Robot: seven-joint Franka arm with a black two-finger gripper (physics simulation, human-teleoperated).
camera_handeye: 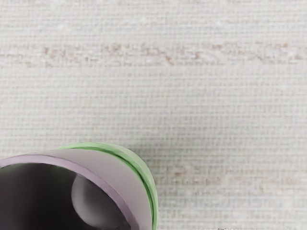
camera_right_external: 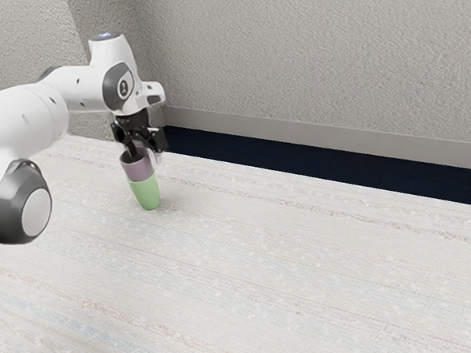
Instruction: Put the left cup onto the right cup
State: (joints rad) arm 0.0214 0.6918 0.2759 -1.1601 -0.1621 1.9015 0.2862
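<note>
**Two cups stacked beneath the gripper**

Two cups are seen nested at the far end of the table (camera_right_external: pixel 289 261). A purple cup (camera_right_external: pixel 137 168) is seated upright inside a green cup (camera_right_external: pixel 146 195), so that only the purple cup's upper band is left showing above the green rim. The green cup is stood on the tabletop, narrowing toward its base.

The black gripper (camera_right_external: pixel 143 147) is held straight down over the stack, right at the purple cup's rim. Whether the jaws are clenched on that rim or released from it cannot be told.

From the wrist camera, the purple cup (camera_handeye: pixel 103 167) is found just under the hand, its dark hollow open upward. A thin edge of the green cup (camera_handeye: pixel 144 172) is wrapped around its outside. Pale woven-looking tabletop (camera_handeye: pixel 192 72) is spread beyond the stack, out past the jaws.
</note>
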